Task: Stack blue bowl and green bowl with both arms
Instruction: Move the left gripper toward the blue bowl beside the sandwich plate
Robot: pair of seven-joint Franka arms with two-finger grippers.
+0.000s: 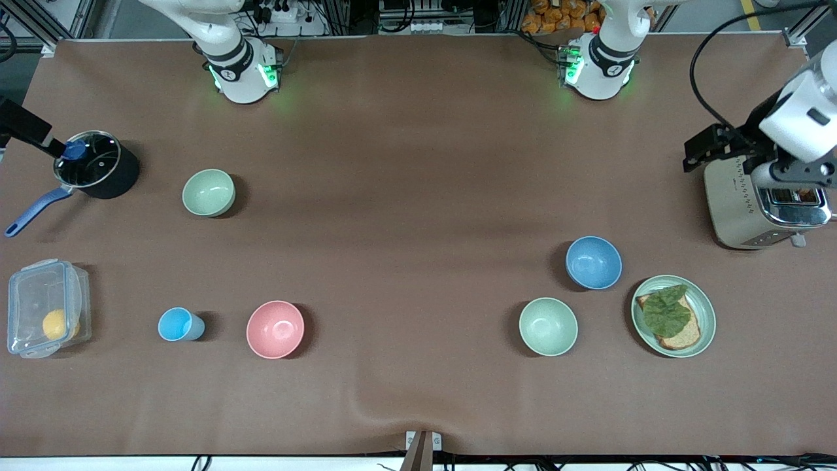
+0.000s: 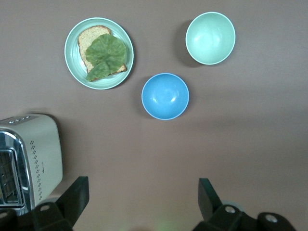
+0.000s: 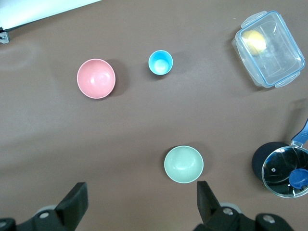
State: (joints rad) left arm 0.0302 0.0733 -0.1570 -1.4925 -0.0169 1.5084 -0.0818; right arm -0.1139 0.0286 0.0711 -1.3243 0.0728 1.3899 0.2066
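The blue bowl (image 1: 594, 262) stands upright and empty toward the left arm's end of the table; it also shows in the left wrist view (image 2: 165, 96). One green bowl (image 1: 548, 326) stands beside it, nearer the front camera, apart from it (image 2: 210, 37). A second green bowl (image 1: 208, 192) stands toward the right arm's end (image 3: 183, 164). My left gripper (image 2: 143, 183) is open and empty, high up beside the toaster. My right gripper (image 3: 141, 186) is open and empty, high up near the second green bowl and the pot.
A toaster (image 1: 762, 203) stands at the left arm's end. A green plate (image 1: 703, 297) holds toast and a lettuce leaf beside the blue bowl. At the right arm's end are a pink bowl (image 1: 275, 329), a light-blue cup (image 1: 180, 324), a clear box (image 1: 46, 307) and a lidded black pot (image 1: 95, 163).
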